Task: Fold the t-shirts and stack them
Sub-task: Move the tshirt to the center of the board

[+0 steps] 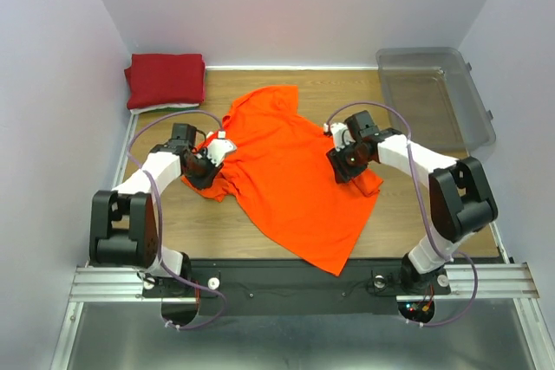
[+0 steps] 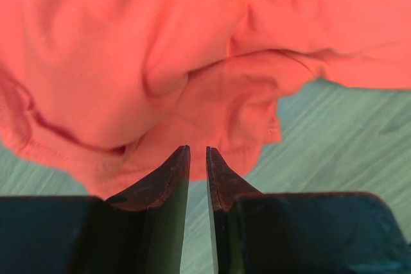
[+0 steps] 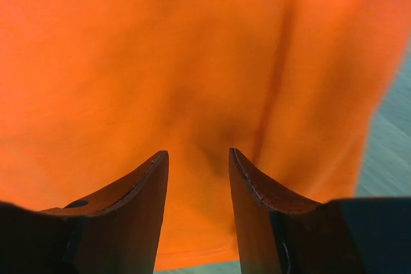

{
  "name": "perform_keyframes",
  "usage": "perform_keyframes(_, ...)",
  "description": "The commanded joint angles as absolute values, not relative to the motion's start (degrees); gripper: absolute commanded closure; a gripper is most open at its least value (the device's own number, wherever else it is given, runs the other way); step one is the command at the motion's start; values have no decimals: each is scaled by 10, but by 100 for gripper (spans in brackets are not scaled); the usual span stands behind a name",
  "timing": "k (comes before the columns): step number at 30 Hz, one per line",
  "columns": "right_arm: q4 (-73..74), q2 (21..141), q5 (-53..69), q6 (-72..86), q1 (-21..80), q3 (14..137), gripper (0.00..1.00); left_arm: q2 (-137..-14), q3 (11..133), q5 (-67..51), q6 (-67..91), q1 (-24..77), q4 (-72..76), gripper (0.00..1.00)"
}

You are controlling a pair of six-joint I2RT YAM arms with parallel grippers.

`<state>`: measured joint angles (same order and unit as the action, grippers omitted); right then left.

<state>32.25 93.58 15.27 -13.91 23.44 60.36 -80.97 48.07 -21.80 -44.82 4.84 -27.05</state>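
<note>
Orange t-shirt (image 1: 290,171) lay askew on the table (image 1: 217,224), with the red t-shirt (image 1: 165,80) folded at far left. Your right gripper (image 3: 196,152) stood parted over cloth. Your left gripper (image 2: 198,148) was nearly closed at the sleeve, and you couldn't tell if it gripped. A shallow pinch could have slipped, bunching the fold.

A spread t-shirt (image 1: 286,179) lies across the middle of the table (image 1: 217,224), with a stack of folded t-shirts (image 1: 166,80) in the far left corner and a bin (image 1: 434,97) at the far right.
</note>
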Motion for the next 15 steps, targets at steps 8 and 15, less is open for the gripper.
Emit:
perform_keyframes(8, 289, 1049, 115, -162, 153, 687, 52, -847, 438, -141, -559, 119, -307, 82)
perform_keyframes(15, 280, 1138, 94, -176, 143, 777, 52, -739, 445, -183, -621, 251, -493, 83)
